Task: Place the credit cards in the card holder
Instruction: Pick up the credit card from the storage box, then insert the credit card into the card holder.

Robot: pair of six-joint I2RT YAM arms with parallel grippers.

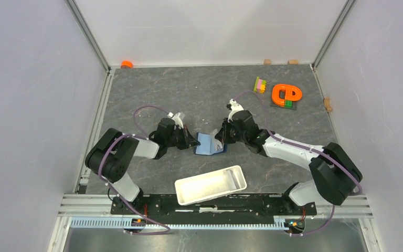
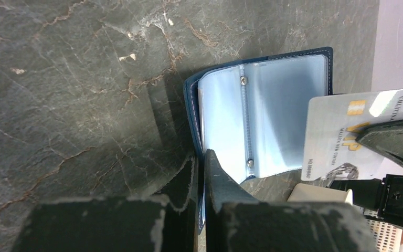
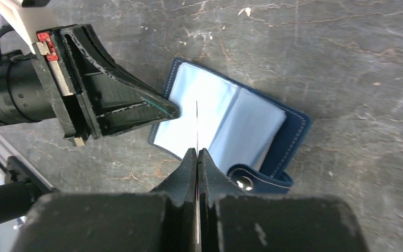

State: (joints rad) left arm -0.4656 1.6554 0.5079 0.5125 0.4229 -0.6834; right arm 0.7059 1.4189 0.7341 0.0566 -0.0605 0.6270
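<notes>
The card holder (image 1: pixel 209 143) lies open on the dark table, its lighter blue sleeves facing up. It also shows in the left wrist view (image 2: pixel 265 115) and the right wrist view (image 3: pixel 236 123), with its snap tab (image 3: pixel 257 178) near my right fingers. My left gripper (image 1: pixel 193 140) (image 2: pixel 202 157) is shut on the card holder's left edge. My right gripper (image 1: pixel 220 136) (image 3: pixel 197 153) is shut on a whitish credit card (image 2: pixel 341 136). The card stands on edge (image 3: pixel 197 126) just above the open sleeves. Another card is in the white tray.
A long white tray (image 1: pixel 210 184) sits near the front edge, just below the card holder. An orange toy (image 1: pixel 286 94) and stacked coloured blocks (image 1: pixel 261 84) lie at the back right. A small orange object (image 1: pixel 127 64) is at the back left corner.
</notes>
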